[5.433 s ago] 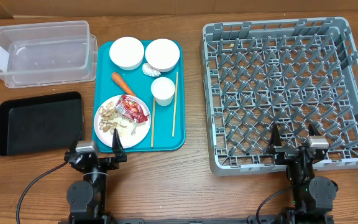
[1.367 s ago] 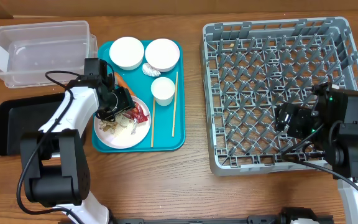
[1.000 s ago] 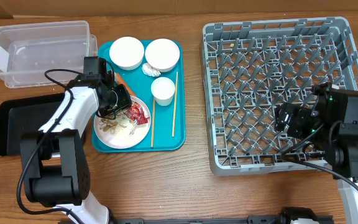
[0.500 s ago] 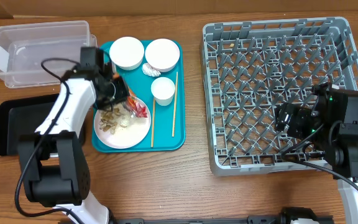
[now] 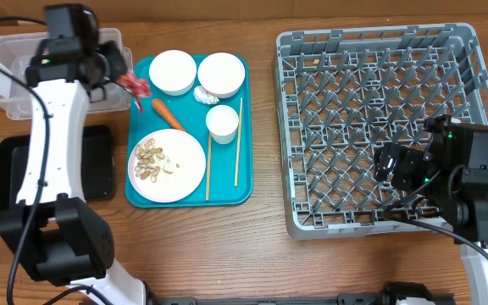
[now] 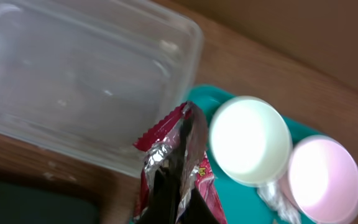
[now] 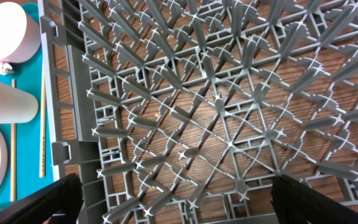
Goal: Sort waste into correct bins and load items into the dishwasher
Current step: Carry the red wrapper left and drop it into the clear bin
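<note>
two bins fill the left of the overhead frame: the clear tub (image 5: pixel 24 80) at upper left and the black tray (image 5: pixel 11 174) below it, partly under the left arm. the left gripper (image 5: pixel 115 69) is clenched on the red wrapper (image 5: pixel 135 85), which hangs at the tub's right rim, just beside the upper left corner of the teal tray (image 5: pixel 246 169). the left wrist view shows the foil pinched between dark fingers (image 6: pixel 165 194). on the teal tray lie the carrot (image 5: pixel 166 113) and the plate (image 5: pixel 185 165), with nut shells (image 5: pixel 149 159) on its left half. along the tray's top sit one bowl (image 5: pixel 173 71) and a second bowl (image 5: pixel 221 74), the tissue (image 5: pixel 202 93) between them. the cup (image 5: pixel 222 123) and chopsticks (image 5: pixel 238 140) lie further right. the grey dish rack (image 5: pixel 379 93) takes the right half. the right gripper (image 7: pixel 176 183) hangs over its lower right part, jaws spread wide, grasping nothing.
</note>
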